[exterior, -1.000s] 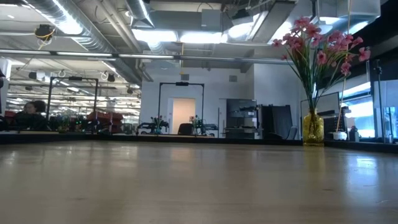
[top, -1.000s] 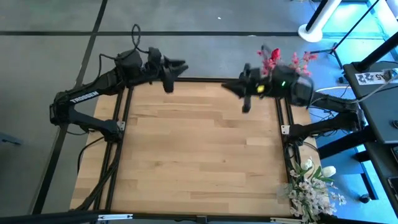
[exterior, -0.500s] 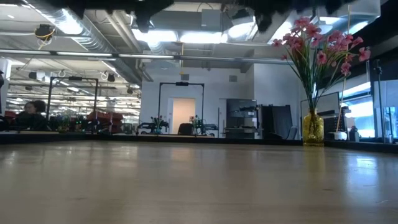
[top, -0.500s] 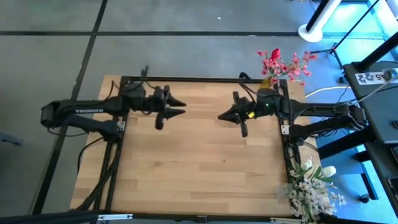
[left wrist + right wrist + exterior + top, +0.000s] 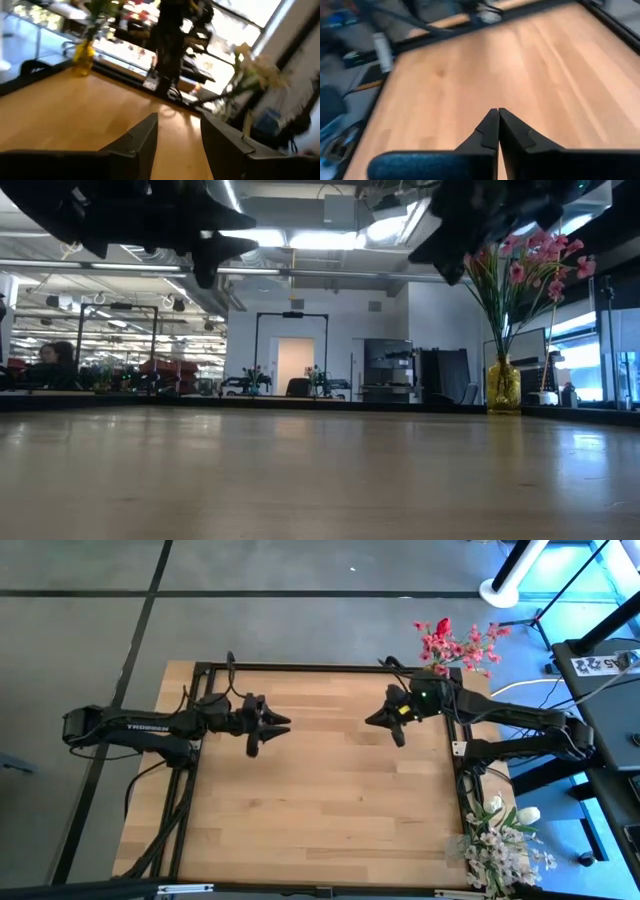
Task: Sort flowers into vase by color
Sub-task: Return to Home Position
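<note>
A yellow glass vase (image 5: 503,386) stands at the table's far right corner and holds pink blossom sprays (image 5: 520,250) and a red flower (image 5: 443,628). A bunch of white flowers (image 5: 503,838) stands just outside the table's near right corner; it also shows in the left wrist view as white flowers (image 5: 256,70). My left gripper (image 5: 268,733) hovers open over the table's far left part. My right gripper (image 5: 378,721) hovers shut over the far right part, left of the yellow vase. Neither holds anything.
Bare wooden tabletop (image 5: 320,800) lies between and in front of both arms. A black frame rail (image 5: 452,750) runs along the table's edges. A white stand base (image 5: 500,590) and a dark bench (image 5: 610,670) are beyond the right side.
Both arms have swung from the far edge toward the near edge and come down, so they now show at the top of the low view. The right gripper then drew back slightly toward the right. The flowers and the vase have stayed put.
</note>
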You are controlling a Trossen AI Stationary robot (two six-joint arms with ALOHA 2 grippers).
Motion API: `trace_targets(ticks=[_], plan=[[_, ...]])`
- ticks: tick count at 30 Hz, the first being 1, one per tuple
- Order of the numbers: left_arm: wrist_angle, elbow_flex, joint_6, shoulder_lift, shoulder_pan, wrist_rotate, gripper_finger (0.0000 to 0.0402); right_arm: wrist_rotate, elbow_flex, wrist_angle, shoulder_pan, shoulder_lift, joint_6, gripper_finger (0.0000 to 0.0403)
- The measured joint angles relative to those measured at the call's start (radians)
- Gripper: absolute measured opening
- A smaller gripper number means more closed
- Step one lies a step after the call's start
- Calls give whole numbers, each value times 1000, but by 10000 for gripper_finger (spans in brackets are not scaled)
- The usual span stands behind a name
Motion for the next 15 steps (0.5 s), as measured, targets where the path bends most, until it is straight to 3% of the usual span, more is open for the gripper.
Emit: trace_targets(ticks=[2, 4, 9, 15], plan=[[13, -2, -9, 0, 1, -17, 144, 55, 0, 10, 0, 11, 29, 16], [25, -2, 100, 0, -1, 3, 144, 99, 1, 52, -1, 22, 10, 19], [22, -12, 187, 7, 14, 143, 144, 73, -112, 146, 35, -34, 18, 20], [98, -76, 218, 6, -6, 216, 144, 380, -284, 261, 247, -267, 12, 21]])
